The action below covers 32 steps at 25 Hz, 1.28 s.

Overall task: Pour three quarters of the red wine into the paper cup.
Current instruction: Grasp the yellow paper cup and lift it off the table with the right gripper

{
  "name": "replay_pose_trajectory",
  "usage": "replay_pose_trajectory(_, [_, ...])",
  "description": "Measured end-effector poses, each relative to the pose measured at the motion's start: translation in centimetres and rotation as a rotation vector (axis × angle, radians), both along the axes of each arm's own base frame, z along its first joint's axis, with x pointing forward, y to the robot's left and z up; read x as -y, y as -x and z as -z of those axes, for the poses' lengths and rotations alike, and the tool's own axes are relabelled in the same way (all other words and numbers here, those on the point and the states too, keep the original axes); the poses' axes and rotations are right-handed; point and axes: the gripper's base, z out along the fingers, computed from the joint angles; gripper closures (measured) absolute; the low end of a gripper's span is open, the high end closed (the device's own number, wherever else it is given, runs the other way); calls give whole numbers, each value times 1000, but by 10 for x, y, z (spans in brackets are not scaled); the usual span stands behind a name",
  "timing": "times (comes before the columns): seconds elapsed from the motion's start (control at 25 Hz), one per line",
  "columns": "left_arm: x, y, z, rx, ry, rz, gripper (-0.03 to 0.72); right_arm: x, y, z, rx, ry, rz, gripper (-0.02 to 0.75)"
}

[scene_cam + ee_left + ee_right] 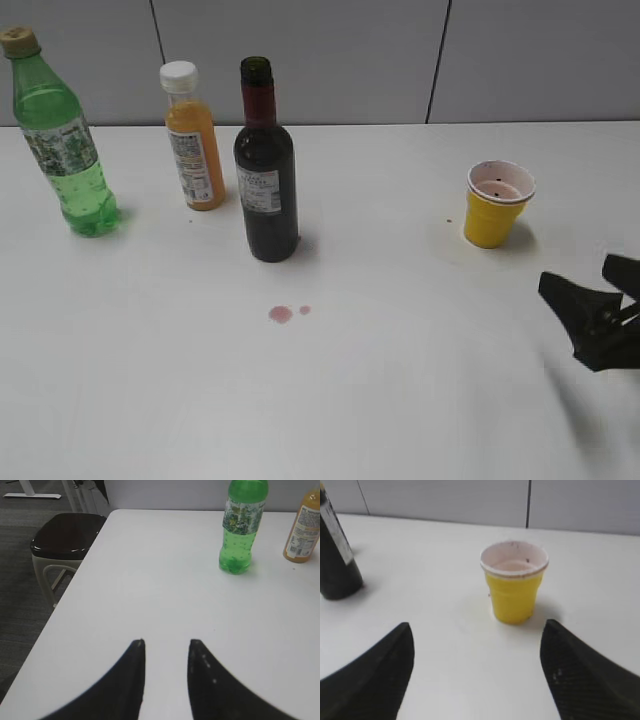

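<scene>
The red wine fills a small dark glass bottle (pixel 265 180) with a white label and an uncapped neck, upright at the table's middle; its lower part shows at the left of the right wrist view (pixel 335 555). The yellow paper cup (pixel 497 205) stands upright to the right, its white inside stained pink (pixel 514 587). My right gripper (pixel 582 280) hovers near the table's right front, open wide, with the cup a short way beyond its fingertips (pixel 477 625). My left gripper (pixel 167 642) is open over bare table with nothing between its fingers, and is out of the exterior view.
A green soda bottle (pixel 60 135) and an orange juice bottle (pixel 193 140) stand at the back left. Two small red drops (pixel 281 314) lie in front of the wine bottle. A dark stool (pixel 65 535) stands beyond the table's left edge.
</scene>
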Motion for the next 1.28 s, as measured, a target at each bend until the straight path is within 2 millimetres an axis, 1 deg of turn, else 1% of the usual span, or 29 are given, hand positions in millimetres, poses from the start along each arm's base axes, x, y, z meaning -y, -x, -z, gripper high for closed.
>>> replay_pose_trajectory(0.04, [0, 0, 0, 0, 0, 0, 459, 0, -1, 9, -43, 13, 1, 143])
replay_pose_trajectory(0.16, [0, 0, 0, 0, 0, 0, 459, 2, -4, 28, -137, 27, 12, 143])
replay_pose_trajectory(0.24, [0, 0, 0, 0, 0, 0, 459, 3, -6, 36, -172, 40, 18, 143])
replay_pose_trajectory(0.32, [0, 0, 0, 0, 0, 0, 459, 3, -11, 38, -169, 52, 15, 143])
replay_pose_trajectory(0.6, [0, 0, 0, 0, 0, 0, 459, 3, -38, 32, -66, 84, -2, 143])
replay_pose_trajectory(0.68, [0, 0, 0, 0, 0, 0, 459, 2, -45, 35, -66, 92, -12, 143])
replay_pose_trajectory(0.8, [0, 0, 0, 0, 0, 0, 458, 1, -56, 46, -80, 108, -36, 143])
replay_pose_trajectory(0.92, [0, 0, 0, 0, 0, 0, 456, 0, -71, 53, -68, 121, -58, 143])
replay_pose_trajectory(1.04, [0, 0, 0, 0, 0, 0, 456, -1, -83, 55, -43, 130, -73, 143])
replay_pose_trajectory(1.28, [0, 0, 0, 0, 0, 0, 456, -1, -98, 61, -23, 141, -84, 143])
